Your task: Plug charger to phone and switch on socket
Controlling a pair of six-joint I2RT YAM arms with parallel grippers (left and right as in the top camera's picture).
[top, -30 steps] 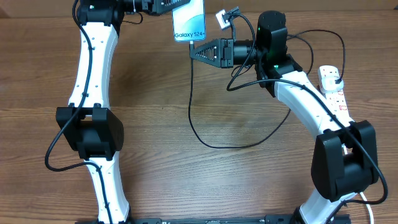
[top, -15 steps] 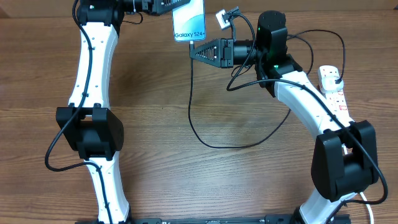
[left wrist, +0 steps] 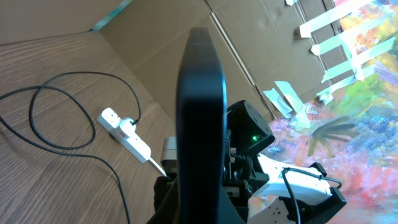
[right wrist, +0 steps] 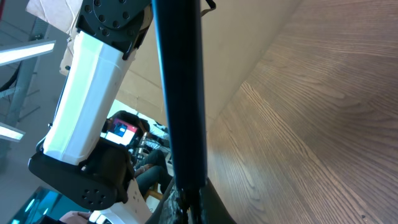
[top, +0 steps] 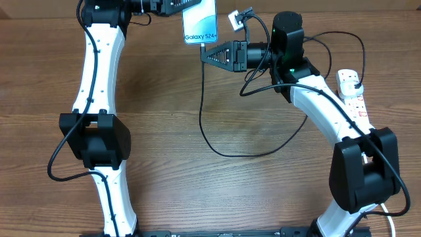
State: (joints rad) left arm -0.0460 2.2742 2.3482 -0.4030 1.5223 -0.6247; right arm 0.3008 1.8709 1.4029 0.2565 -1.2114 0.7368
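L gripper (top: 176, 6) was clamped on the phone (top: 200, 25), holding it up off the table (top: 263, 191) at the far edge, lit screen toward the overhead cam; nothing had shifted vs a second earlier, arms, phone and cable all in the same spots; so prob. a hold or a fine seating push, not a travel move.

R gripper (top: 205, 55) sat just under the phone's lower edge, jaws narrow, apparently pinched on the connector end of the charger (top: 201, 112); the tip itself was hidden, so couldn't tell if it was seated in the port; wrist views showed only the phone's dark edge.

Cable dropped from there into a slack loop across mid-table, then ran right toward the socket (top: 355, 99); plenty of slack, no tug on the phone.

Socket lay at the table's right edge, white plug in, just beside the R forearm; switch state too small to read.

Room: bare wood mid-table and near side; far edge tight around the phone; the reach to the switch looked cramped for the R arm, and the loop could snag.
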